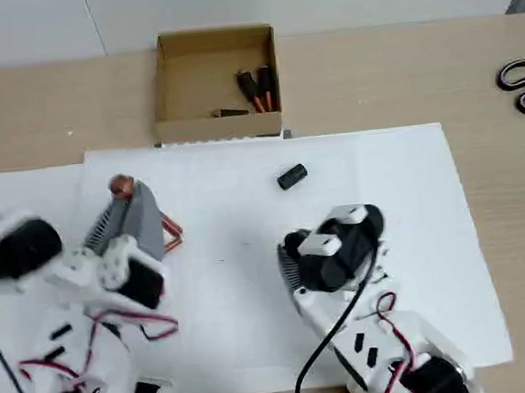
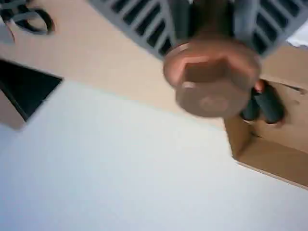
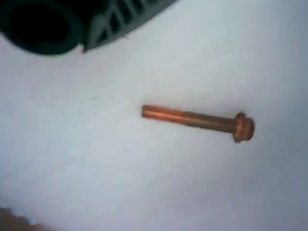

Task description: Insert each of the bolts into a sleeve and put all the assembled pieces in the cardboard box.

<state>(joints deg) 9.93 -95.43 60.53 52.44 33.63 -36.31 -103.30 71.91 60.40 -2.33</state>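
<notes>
At the left of the white sheet, the left hand is closed on a copper bolt. Its flanged hex head sticks out past the ribbed gray fingers, and the shank is hidden between them. In the left wrist view the head is blurred. Just beside this hand lies a thin orange angled piece that is too small to identify.

Behind the sheet's far edge, on the wooden surface, sits the open cardboard box. It holds assembled pieces in its right part, dark sleeves with copper ends. Another dark piece lies against the near wall, and its exact make-up is hard to tell.

A loose black sleeve lies on the sheet between the box and the right hand. The arm's own body covers that hand from above, so I cannot tell whether it is open or closed. In its wrist view a dark rounded shape is cut off at the edge. A second bolt lies flat on the sheet, apart from the dark shape.

At the far right, scissors are cut off by the edge.
</notes>
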